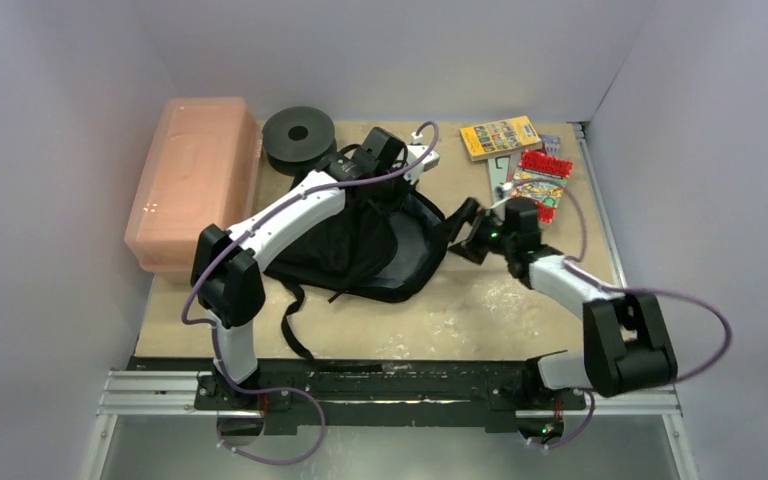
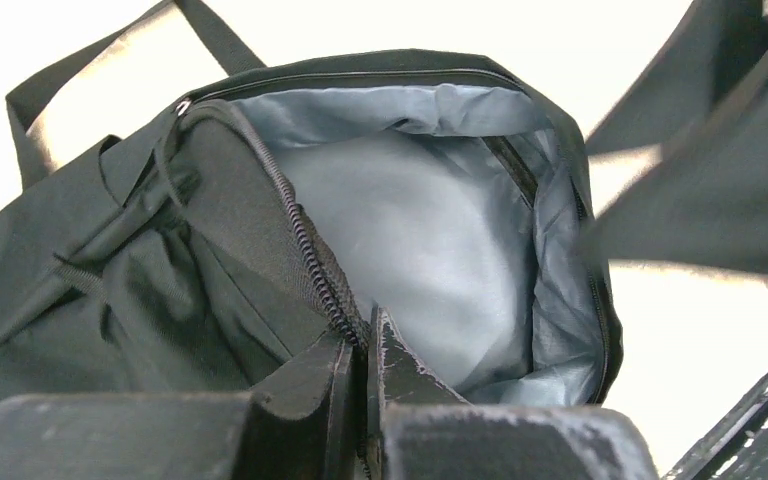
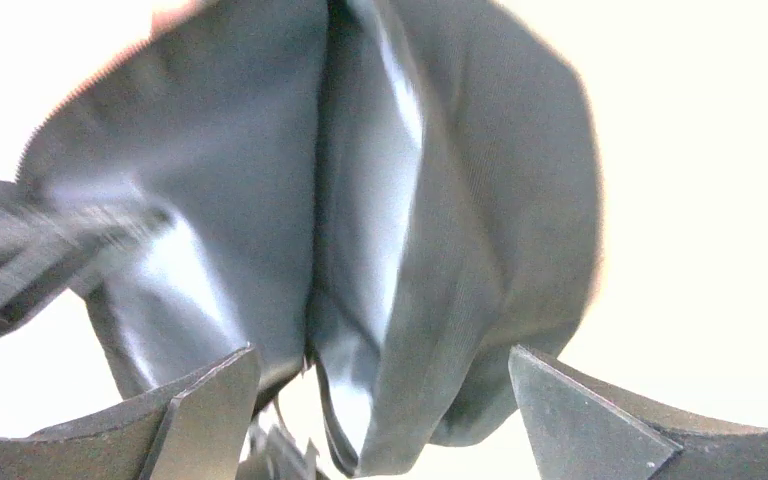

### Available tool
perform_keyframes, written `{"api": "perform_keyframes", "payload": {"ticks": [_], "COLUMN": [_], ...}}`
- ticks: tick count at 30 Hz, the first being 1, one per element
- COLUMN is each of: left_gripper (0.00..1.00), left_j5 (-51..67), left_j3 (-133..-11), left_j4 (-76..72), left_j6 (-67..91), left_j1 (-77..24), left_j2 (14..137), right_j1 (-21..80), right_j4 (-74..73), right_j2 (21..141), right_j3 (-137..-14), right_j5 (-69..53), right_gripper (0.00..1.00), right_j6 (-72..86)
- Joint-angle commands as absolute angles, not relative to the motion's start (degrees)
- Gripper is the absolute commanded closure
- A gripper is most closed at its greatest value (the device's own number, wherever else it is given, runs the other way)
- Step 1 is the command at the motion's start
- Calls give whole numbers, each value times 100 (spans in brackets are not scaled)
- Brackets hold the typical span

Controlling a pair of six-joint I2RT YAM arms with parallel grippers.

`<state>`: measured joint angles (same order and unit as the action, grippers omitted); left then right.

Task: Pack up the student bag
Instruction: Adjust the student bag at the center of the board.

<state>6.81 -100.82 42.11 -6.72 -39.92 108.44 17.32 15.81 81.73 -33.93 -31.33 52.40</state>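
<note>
Between the shut tips of the left gripper [image 2: 363, 338] sits the zip edge [image 2: 305, 245] of the student bag [image 1: 380, 255], pinched at the near rim of its mouth. Beyond those tips the mouth gapes on grey lining [image 2: 410, 230]; no contents are visible inside. The bag lies on the table [image 1: 480, 310], under and ahead of the left wrist. The right gripper [image 3: 380, 360] stands wide. A fold of the bag's side hangs between its fingers, clamped by neither so far as the blurred wrist view shows. Off the right hand's outer side lie a yellow booklet [image 1: 500, 137] and a red-topped packet [image 1: 543, 168], not yet packed.

Assessment: the step in hand appears to be fetching an item for loading.

Recommendation: the left grip should hold the rim raised without dragging the bag. The right hand should go to the red-topped packet and close on that, then bring it to the open mouth.

Risk: the loose straps [image 1: 290, 320] may snag.
</note>
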Motion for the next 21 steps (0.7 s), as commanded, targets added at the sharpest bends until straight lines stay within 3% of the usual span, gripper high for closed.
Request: {"api": "perform_keyframes", "payload": {"ticks": [1,6,9,12,15,21], "left_gripper": [100,100,100,100,100,100], "left_j5": [627,587,857,1216,1377,1427], "left_j3": [-9715,-9622,-9668,-9698,-9629,-9557], "left_j4": [3472,3413,3432,3470,3421,3440], "left_j6": [-219,44,361,646,703,691], "left_j1": [-4016,-4001,-4002,-4007,-4037,-4069], "left_j2": [10223,10081,10124,10161,10105,10081], "right_j1": [658,-249,-605,-616,-695,-1143], "right_j4": [53,-127,1843,4221,4672,6474], "right_j2": [7196,7143,6993,6995,7575,9117], "right_j3": [-3951,-4087,-3083,-2207,-2418,-2277], "right_j5": [-2529,-2380,-1993,-820,-223,-320], "right_gripper": [1,1,1,1,1,1], "right_j6": [4225,4569,5839,6722,6865,7771]}}
